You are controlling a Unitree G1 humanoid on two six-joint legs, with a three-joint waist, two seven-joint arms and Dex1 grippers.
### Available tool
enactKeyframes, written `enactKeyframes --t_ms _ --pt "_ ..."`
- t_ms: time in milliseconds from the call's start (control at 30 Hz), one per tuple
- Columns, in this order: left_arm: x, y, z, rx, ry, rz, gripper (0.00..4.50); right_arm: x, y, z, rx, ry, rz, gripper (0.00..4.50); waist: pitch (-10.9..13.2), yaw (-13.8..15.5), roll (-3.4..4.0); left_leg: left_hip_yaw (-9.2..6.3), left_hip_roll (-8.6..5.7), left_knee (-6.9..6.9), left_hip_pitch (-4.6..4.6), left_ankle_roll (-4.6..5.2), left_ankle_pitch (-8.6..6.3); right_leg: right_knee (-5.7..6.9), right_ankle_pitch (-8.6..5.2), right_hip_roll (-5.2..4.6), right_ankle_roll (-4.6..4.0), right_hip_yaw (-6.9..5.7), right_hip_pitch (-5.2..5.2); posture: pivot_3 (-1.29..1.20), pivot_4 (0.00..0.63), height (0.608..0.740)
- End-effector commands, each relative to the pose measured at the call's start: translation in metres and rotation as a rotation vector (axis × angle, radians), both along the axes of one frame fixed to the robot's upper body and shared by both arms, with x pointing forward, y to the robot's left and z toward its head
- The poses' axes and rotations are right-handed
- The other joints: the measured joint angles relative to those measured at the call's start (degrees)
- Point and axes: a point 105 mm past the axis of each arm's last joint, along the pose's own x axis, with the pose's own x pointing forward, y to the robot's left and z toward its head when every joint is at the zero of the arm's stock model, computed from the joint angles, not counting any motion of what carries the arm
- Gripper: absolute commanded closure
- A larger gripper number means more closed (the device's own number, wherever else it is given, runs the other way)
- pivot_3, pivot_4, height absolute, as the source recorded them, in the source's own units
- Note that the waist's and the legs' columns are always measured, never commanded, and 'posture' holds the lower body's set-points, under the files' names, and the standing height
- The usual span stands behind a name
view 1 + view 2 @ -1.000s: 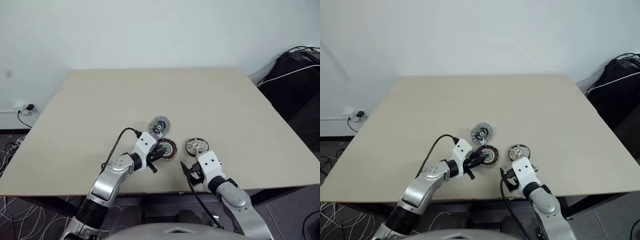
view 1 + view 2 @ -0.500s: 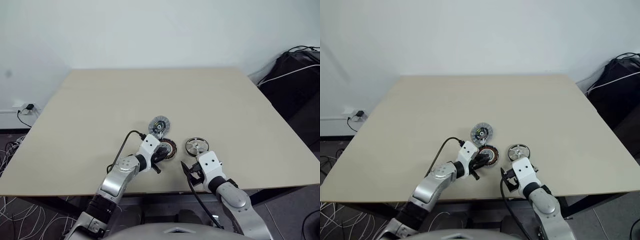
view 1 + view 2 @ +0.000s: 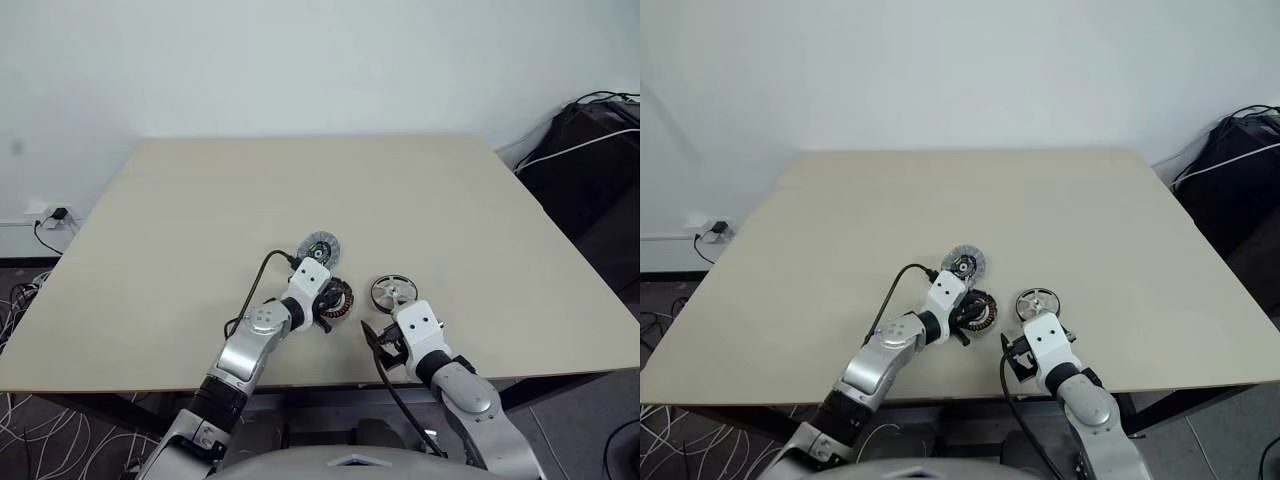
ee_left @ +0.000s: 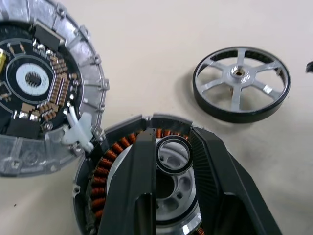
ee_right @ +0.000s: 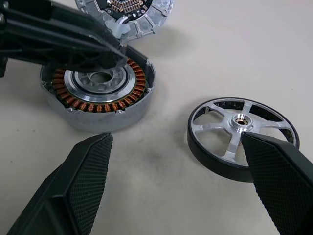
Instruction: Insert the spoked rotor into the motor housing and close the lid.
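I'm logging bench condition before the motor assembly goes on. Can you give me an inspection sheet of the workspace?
Surface: beige table, bare apart from the parts.
Job's things: motor housing open, windings showing; spoked rotor flat beside it, not inserted; lid circuit side up, against the housing.
Clutter: small ring held over the housing's centre.
Grippers: left gripper shut on the ring; right gripper open, near the rotor.
Cables: black lead along the left arm.
Surroundings: white wall; dark bag on the right.
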Motion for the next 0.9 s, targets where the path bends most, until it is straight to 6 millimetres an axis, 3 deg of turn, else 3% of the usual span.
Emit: enactKeyframes --t_ms 33,267,300,433,533,667,767,900 --pt "0.007 -0.002 0.008 0.007 -0.042 0.003 3.83 0.005 0.003 0.013 0.013 -0.063 0.006 0.00 0.00 0.00 0.00 0.00 0.00 0.00 0.00 0.00 0.00 0.00 0.00 0.00 0.00 0.00 0.00 0.00 0.000 0.740" --pt "0.005 0.000 0.001 0.014 -0.021 0.014 3.83 0.005 0.004 0.013 0.014 -0.064 0.006 0.00 0.00 0.01 0.00 0.00 0.00 0.00 -0.01 0.00 0.00 0.00 0.00 0.00 0.01 0.00 0.00 0.00 0.000 0.740" --pt "0.005 0.000 0.001 0.013 -0.020 0.014 3.11 0.005 0.004 0.013 0.014 -0.064 0.006 0.00 0.00 0.01 0.00 0.00 0.00 0.00 -0.01 0.00 0.00 0.00 0.00 0.00 0.01 0.00 0.00 0.00 0.000 0.740" --pt "0.005 -0.001 0.009 -0.029 -0.039 0.020 1.86 0.005 0.003 0.014 0.013 -0.065 0.007 0.00 0.00 0.00 0.00 0.00 0.00 0.00 0.00 0.00 0.00 0.00 0.00 0.00 0.00 0.00 0.00 0.00 0.000 0.740" --pt "0.005 -0.002 0.030 -0.121 -0.098 0.021 0.89 0.005 0.003 0.014 0.013 -0.064 0.006 0.00 0.00 -0.01 0.00 0.00 0.00 0.00 -0.01 0.00 0.00 -0.01 0.00 -0.01 -0.01 0.00 0.00 0.00 0.000 0.740" --pt "-0.002 0.003 0.052 -0.219 -0.144 0.002 0.89 0.004 0.002 0.013 0.015 -0.062 0.007 0.00 0.00 -0.01 0.00 0.00 0.01 0.00 -0.02 0.00 0.00 -0.01 -0.02 -0.03 -0.04 0.01 -0.02 0.00 0.000 0.740" --pt "-0.014 0.012 0.064 -0.282 -0.157 -0.021 1.56 0.005 0.004 0.012 0.021 -0.058 0.010 0.00 -0.01 -0.20 0.03 0.01 0.01 -0.01 -0.01 0.00 0.00 -0.01 -0.05 -0.03 -0.09 0.02 -0.01 0.00 0.000 0.740" --pt "-0.034 0.027 0.072 -0.345 -0.140 -0.051 2.91 0.006 0.006 0.012 0.038 -0.051 0.020 0.00 -0.01 -0.28 0.05 0.01 0.02 -0.02 0.00 0.00 0.00 0.00 -0.08 -0.05 -0.14 0.03 -0.01 0.00 0.000 0.740"
